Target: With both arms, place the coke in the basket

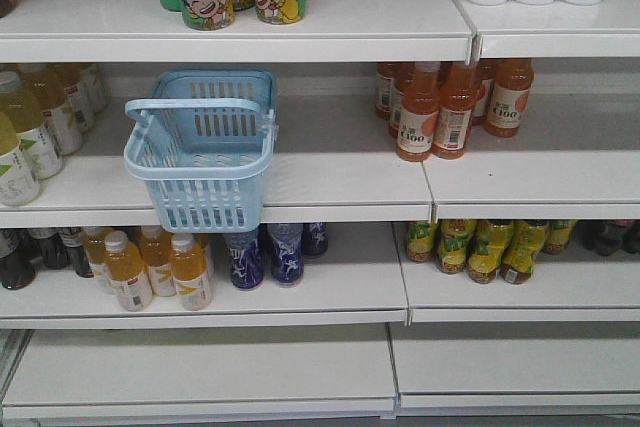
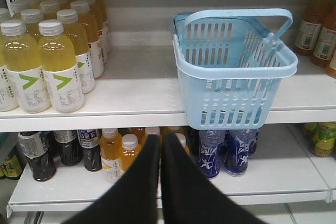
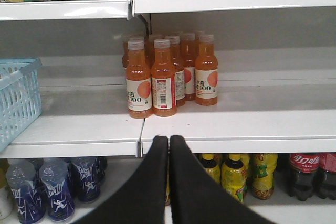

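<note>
basket overhangs shelf edge | left tool closed | right tool closed

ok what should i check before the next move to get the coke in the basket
1. coke in sight: ok. The right wrist view shows it, the dark cola bottles low on the right.
2. basket free inside: ok, nothing in it.
3. basket firmly seated: cannot tell. It stands at the front lip of the shelf and seems to jut past it.
4. left gripper open: not ok, shut and holding nothing.
5. right gripper open: not ok, shut and holding nothing.
</note>
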